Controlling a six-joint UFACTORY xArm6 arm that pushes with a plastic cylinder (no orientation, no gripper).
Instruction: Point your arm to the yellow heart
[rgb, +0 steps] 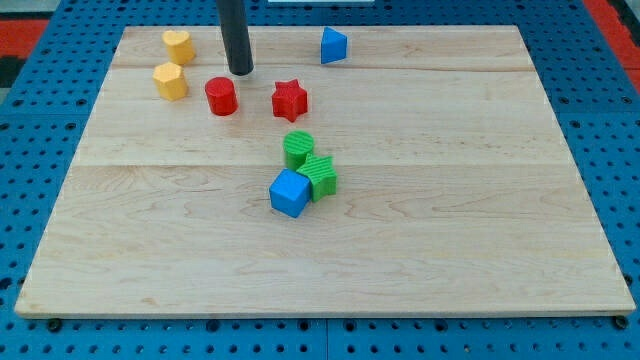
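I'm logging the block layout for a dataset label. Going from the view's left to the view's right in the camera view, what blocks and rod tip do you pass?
Yellow hexagonal block → yellow heart → red cylinder → my tip → red star → blue triangular block. The central cluster of two green blocks and a blue cube overlaps too much to order.

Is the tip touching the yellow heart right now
No, my tip sits apart from the yellow heart, to its right, just above the red cylinder.
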